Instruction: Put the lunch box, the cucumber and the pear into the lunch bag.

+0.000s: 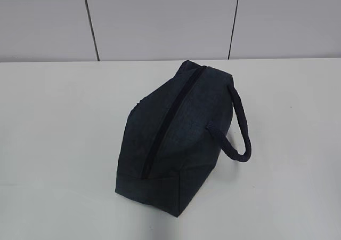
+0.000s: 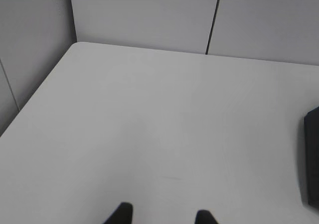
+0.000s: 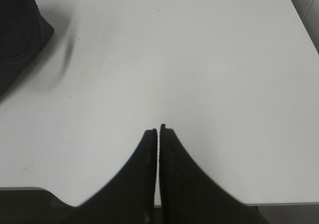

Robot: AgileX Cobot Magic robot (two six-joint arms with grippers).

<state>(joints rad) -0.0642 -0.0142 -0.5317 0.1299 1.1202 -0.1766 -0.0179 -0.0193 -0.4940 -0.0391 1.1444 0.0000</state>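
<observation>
The dark navy lunch bag [image 1: 176, 138] stands in the middle of the white table [image 1: 58, 122], its long zipper shut along the top and a thick looped handle [image 1: 240, 128] on its right side. An edge of the bag shows at the right of the left wrist view [image 2: 312, 159] and at the top left of the right wrist view [image 3: 17, 32]. My left gripper [image 2: 162, 216] is open and empty over bare table. My right gripper [image 3: 159, 132] is shut on nothing near the table's front edge. Neither gripper shows in the exterior view. The lunch box, cucumber and pear are out of view.
Grey wall panels [image 1: 160, 21] stand behind the table. The table's far left corner [image 2: 75, 44] shows in the left wrist view, its front edge [image 3: 279, 203] in the right wrist view.
</observation>
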